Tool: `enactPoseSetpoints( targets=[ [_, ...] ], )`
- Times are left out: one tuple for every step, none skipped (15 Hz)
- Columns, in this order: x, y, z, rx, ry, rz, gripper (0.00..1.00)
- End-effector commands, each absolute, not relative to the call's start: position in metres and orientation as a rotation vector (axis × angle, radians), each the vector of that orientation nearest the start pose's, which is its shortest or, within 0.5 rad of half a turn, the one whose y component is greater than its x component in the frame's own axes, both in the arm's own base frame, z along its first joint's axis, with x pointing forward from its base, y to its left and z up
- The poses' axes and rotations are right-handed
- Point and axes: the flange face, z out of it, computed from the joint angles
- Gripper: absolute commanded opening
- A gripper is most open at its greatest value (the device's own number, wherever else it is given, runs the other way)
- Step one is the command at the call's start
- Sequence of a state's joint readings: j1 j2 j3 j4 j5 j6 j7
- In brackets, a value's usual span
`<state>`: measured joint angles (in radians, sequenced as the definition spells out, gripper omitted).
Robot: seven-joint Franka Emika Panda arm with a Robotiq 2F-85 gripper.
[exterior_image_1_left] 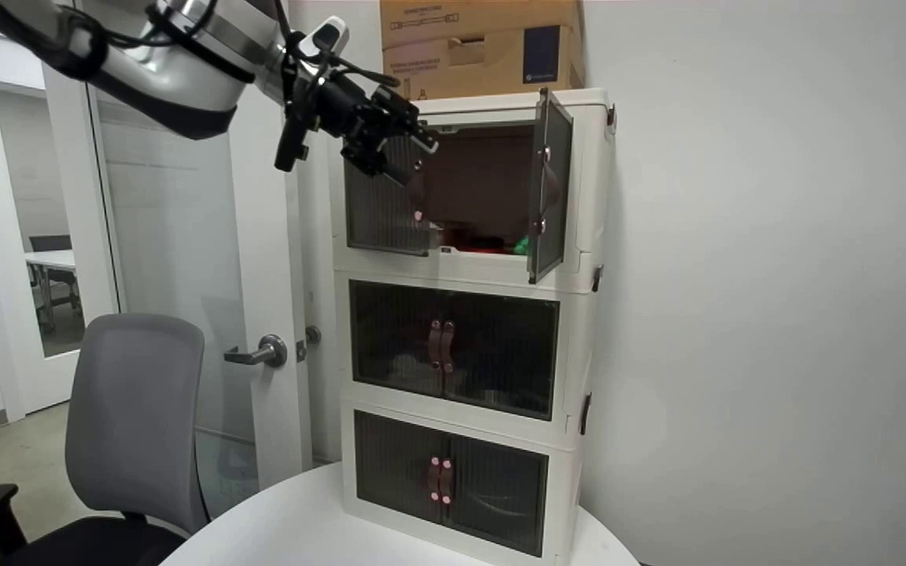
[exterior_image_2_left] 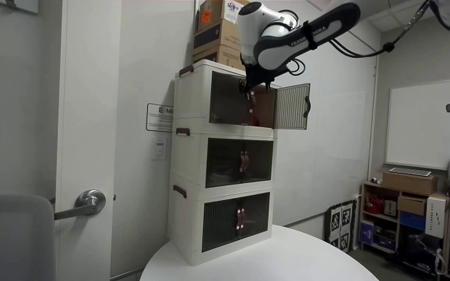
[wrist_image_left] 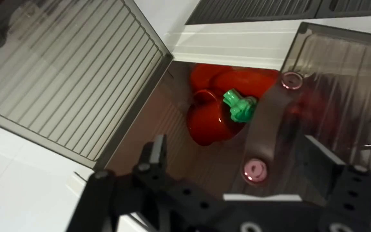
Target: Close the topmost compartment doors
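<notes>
The cream cabinet (exterior_image_2_left: 188, 160) stands upright on the white surface (exterior_image_2_left: 307, 257). At the top level of the cabinet, as one faces it, the right door (exterior_image_1_left: 555, 228) is swung out far from the front, and the left door (exterior_image_1_left: 378, 220) lies close to the front, it seems a little ajar; these two belong to the task. The arm (exterior_image_2_left: 272, 58) hangs before the upper front of the cabinet. Its fingers (wrist_image_left: 156, 151) are wide apart and near the left door; in the wrist view, the handle (wrist_image_left: 264, 125) of this door appears between them, but whether they touch it, I cannot tell. Inside the top level of the cabinet there is a red cup (wrist_image_left: 204, 124) with a green piece (wrist_image_left: 243, 108) at its mouth, and just beside it one more red thing (wrist_image_left: 240, 77), partly hidden. Lower on the cabinet, the middle doors (exterior_image_1_left: 492, 350) and the lowest doors (exterior_image_1_left: 492, 491) are closed in both exterior views. Brown boxes (exterior_image_1_left: 500, 67) show above the top of the cabinet, and a grey chair (exterior_image_1_left: 134, 409) is apart from the cabinet, to its left as one faces it.
</notes>
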<state>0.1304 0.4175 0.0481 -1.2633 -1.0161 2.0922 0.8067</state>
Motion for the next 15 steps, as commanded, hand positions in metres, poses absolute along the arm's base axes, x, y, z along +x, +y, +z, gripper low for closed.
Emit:
enactPoseSetpoints(
  targets=[
    [0.746,0.041,0.6,2.319,-0.195,1.039,1.0],
    [0.749,0.029,0.602,2.339,-0.157,1.054,1.0],
    [0.752,0.021,0.604,2.352,-0.124,1.064,1.0],
    [0.754,0.014,0.608,2.365,-0.091,1.079,1.0],
    [0.755,0.008,0.611,2.377,-0.065,1.089,1.0],
    [0.754,0.003,0.616,2.396,-0.035,1.096,1.0],
    [0.753,-0.001,0.619,2.415,-0.013,1.101,1.0],
    [0.749,-0.003,0.625,2.452,0.02,1.099,1.0],
    [0.744,-0.004,0.63,2.488,0.053,1.091,1.0],
    [0.737,-0.005,0.637,2.536,0.095,1.069,1.0],
    [0.733,-0.006,0.643,2.573,0.125,1.058,1.0],
    [0.725,-0.006,0.649,2.614,0.156,1.026,1.0],
    [0.72,-0.008,0.655,2.636,0.173,0.998,1.0],
    [0.708,-0.012,0.665,2.65,0.179,0.95,1.0],
    [0.701,-0.016,0.672,2.661,0.183,0.92,1.0]
  ],
)
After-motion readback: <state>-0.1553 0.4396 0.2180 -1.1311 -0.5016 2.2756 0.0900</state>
